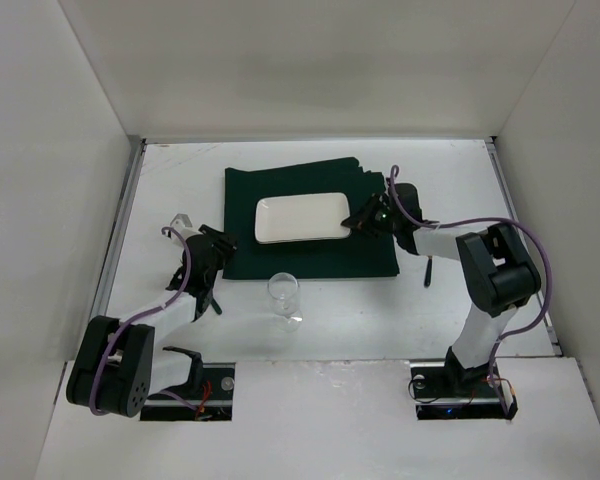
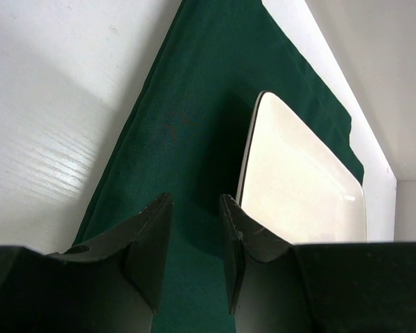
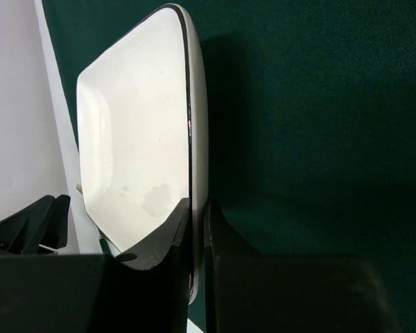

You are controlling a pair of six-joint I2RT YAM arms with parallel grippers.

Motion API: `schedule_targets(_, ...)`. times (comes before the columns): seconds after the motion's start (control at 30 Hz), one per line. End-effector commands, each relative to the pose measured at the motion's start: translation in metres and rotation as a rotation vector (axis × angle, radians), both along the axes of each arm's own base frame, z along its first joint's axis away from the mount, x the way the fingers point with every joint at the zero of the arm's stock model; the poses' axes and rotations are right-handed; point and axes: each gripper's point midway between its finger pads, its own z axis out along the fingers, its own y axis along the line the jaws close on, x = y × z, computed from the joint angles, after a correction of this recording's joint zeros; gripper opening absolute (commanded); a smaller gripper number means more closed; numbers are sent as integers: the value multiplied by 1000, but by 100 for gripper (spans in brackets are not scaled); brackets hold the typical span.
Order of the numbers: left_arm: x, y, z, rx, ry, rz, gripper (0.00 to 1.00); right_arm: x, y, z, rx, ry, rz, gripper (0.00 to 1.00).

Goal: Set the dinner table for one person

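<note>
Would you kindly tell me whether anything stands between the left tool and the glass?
Nothing visible does. The left tool is open over the placemat's left edge. The glass stands upright on the dinner table, just in front of the placemat, with only bare cloth and table between them.

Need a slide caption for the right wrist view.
Right gripper shut on the rim of a white rectangular plate, dark green placemat beneath.

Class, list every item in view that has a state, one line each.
Dark green cloth placemat: spread flat.
White rectangular ceramic plate: on placemat, right rim gripped.
Clear drinking glass: upright, empty.
Left gripper: open, empty.
Right gripper: shut on plate.
</note>
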Motion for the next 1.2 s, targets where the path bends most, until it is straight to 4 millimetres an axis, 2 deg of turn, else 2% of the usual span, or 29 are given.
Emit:
schedule_targets(0.0, 7, -2, 14, -17, -58, 5, 31, 19, 20, 75, 172, -241, 52, 4)
schedule_targets(0.17, 7, -2, 12, -15, -50, 4, 31, 13, 17, 51, 146, -186, 48, 4)
schedule_targets(0.4, 7, -4, 14, -15, -57, 0, 31, 12, 16, 38, 119, -134, 47, 7)
schedule_targets(0.5, 6, -3, 14, -15, -57, 2, 31, 10, 12, 24, 74, -96, 44, 12)
schedule_targets(0.57, 6, -4, 15, -17, -59, -1, 31, 11, 8, 19, 44, -85, 28, 24)
schedule_targets(0.7, 7, -6, 14, -16, -57, -4, 31, 17, -2, 25, 20, -95, -7, 42)
schedule_targets(0.87, 6, -5, 17, -16, -64, 0, 31, 16, -13, 23, -67, -86, -37, 54)
schedule_targets(0.97, 6, -3, 16, -21, -62, 3, 31, 15, -32, 25, -152, -94, -86, 59)
schedule_targets(1.07, 5, -5, 18, -17, -69, 0, 31, 14, -54, 38, -250, -124, -155, 63)
schedule_targets(1.17, 6, -7, 13, -17, -52, -6, 31, 12, -77, 63, -359, -183, -233, 64)
